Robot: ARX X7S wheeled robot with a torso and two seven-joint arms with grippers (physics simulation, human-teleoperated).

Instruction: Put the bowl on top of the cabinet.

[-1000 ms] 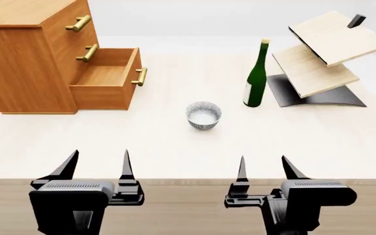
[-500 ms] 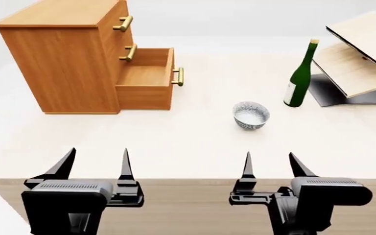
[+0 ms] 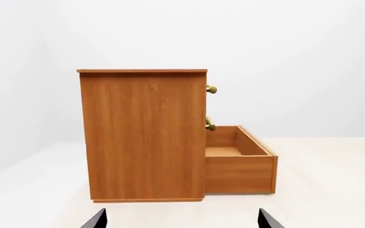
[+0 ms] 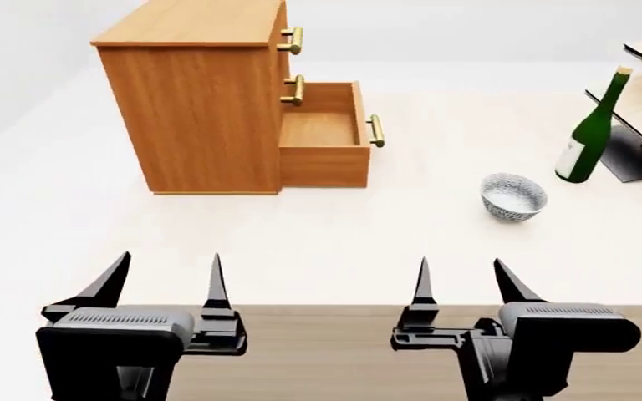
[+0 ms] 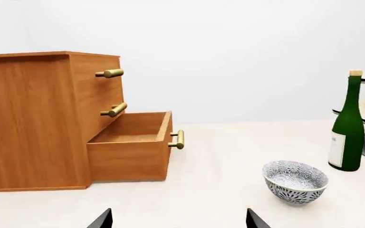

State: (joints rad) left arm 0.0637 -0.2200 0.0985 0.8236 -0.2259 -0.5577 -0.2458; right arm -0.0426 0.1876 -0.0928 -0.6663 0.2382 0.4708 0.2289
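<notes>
Still at the approach step, nothing grasped yet: left end effector point(image 4: 166, 282) and right end effector point(image 4: 461, 285) both with fingers spread apart and empty, hovering at the near edge of the bench point(image 4: 64, 217). Bowl point(image 4: 513, 196) upright on the bench, well apart from both, ahead and slightly right of the right end effector, near a green bottle point(image 4: 588, 130); cabinet point(image 4: 204, 96) far to the left, with 1 lower drawer point(image 4: 323, 138) pulled open and flat top free. Next, probably, reaching forward with the right end effector to the bowl rim, closing on it, then lifting high enough to clear the cabinet top.
</notes>
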